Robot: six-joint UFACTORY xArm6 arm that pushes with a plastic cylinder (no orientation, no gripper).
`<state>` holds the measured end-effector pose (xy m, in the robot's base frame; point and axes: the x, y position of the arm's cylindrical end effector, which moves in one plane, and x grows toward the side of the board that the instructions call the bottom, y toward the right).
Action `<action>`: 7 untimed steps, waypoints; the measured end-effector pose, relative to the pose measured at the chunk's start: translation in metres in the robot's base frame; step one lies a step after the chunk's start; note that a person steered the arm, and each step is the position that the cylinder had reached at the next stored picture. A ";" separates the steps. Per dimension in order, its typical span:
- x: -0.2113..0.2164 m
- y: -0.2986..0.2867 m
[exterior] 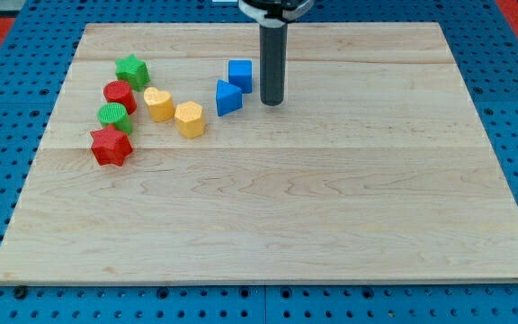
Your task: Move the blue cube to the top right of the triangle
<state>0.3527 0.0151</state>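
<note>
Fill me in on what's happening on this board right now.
A robot arm's dark rod is pushing blocks around a wooden board. My tip sits just to the view's right of the blue cube and the blue triangle, close to both. The cube lies just above and slightly right of the triangle. Six other blocks sit clustered at the view's left.
</note>
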 end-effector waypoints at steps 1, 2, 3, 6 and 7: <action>0.000 -0.070; -0.011 -0.080; -0.035 0.011; -0.088 -0.027; -0.048 -0.117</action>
<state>0.3049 -0.1017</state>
